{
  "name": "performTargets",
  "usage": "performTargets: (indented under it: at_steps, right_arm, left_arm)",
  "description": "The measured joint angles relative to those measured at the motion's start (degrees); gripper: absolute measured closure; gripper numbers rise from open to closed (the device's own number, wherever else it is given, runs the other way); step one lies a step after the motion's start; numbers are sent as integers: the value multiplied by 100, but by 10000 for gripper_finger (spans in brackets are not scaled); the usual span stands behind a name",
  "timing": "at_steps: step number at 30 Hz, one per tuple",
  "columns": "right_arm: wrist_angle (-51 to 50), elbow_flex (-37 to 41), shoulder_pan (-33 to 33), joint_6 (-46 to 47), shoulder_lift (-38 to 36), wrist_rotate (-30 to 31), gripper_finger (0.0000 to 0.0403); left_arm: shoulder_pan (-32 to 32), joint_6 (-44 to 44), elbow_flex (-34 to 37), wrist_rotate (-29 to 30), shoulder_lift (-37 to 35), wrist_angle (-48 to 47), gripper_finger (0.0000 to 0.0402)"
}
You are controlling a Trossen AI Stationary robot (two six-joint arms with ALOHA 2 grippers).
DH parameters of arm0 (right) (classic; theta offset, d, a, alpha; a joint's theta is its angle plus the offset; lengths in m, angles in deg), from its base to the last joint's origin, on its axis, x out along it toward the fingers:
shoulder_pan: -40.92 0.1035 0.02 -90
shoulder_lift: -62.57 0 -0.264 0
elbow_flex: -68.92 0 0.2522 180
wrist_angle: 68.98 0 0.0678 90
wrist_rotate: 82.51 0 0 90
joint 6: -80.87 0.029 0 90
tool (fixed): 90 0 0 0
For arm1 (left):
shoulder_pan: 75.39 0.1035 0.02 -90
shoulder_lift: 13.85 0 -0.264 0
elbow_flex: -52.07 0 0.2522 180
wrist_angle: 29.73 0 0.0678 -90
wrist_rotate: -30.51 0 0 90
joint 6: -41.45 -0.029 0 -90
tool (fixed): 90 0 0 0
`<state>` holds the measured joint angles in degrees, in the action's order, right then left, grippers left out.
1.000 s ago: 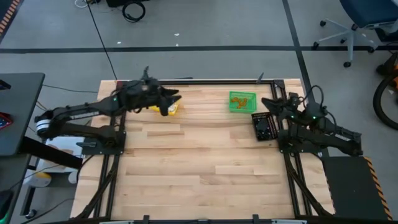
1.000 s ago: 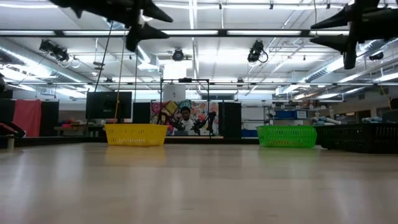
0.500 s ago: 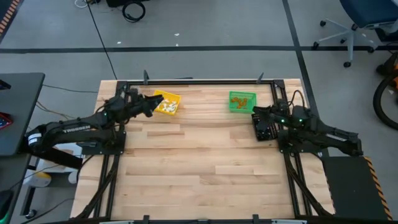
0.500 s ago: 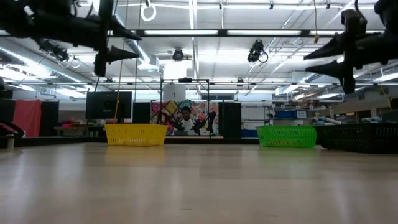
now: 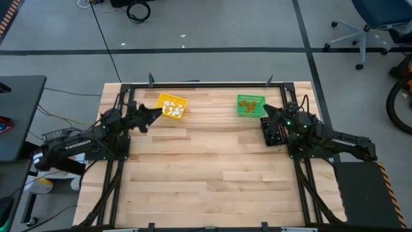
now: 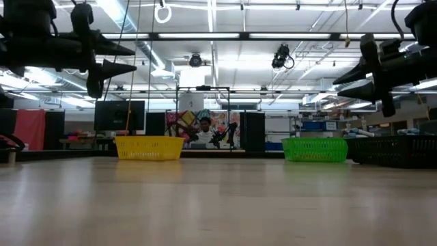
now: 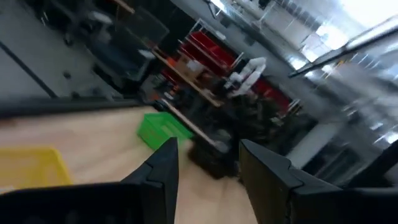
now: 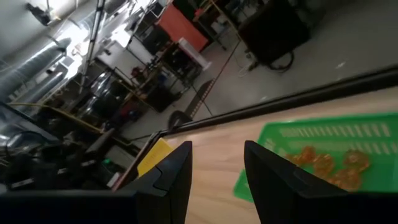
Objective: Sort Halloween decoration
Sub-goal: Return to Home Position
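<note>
Three bins stand along the far part of the wooden counter [image 5: 206, 174]: a yellow bin [image 5: 171, 106] toward the left, a green bin [image 5: 250, 105] toward the right, and a black bin [image 5: 273, 131] just beside the green one, nearer the right edge. The Halloween decoration lies inside them. The white trinkets [image 5: 172, 110] are heaped in the yellow bin and the orange trinkets [image 5: 250, 103] sit in the green bin, where the right wrist view shows them as a small cluster [image 8: 324, 163] against the bin's mesh floor. What the black bin holds cannot be made out against its dark mesh. The rest of the counter shows only bare planks. The left arm [image 5: 84, 136] reaches in from the counter's left edge. The left jaws are raised above the surface just beside the yellow bin, pointing toward it, set apart with nothing between them. The left wrist view looks between its two fingers [image 7: 163, 168] across to the green bin [image 7: 163, 129]. The right arm [image 5: 335, 140] is folded low at the right edge. The right jaws hang above the black bin near the green bin's corner, likewise parted and holding nothing. From the low view both arms hang well clear of the counter, one at each side, with the yellow bin [image 6: 149, 147], green bin [image 6: 315, 149] and black bin [image 6: 396, 152] in a row behind. A person [image 6: 203, 130] shows far back in the room between them.
</note>
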<state>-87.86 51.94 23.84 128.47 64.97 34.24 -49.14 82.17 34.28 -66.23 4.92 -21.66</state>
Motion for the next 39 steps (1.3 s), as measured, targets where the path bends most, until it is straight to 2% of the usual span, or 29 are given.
performTargets:
  at_steps: [2, 5, 7, 39]
  right_arm:
    - [19, 0, 0, -134, 0, 54, 252]
    - [25, 0, 0, -147, 0, 10, 252]
    - [36, 0, 0, -123, 0, -61, 252]
    - [39, -4, 0, -127, 1, -133, 252]
  left_arm:
    - [114, -652, 0, 113, -36, -90, 260]
    - [273, -1923, 0, 605, -28, -122, 260]
    - [346, -2347, 0, 857, -10, -146, 260]
    - [390, -2380, 0, 905, -3, -152, 260]
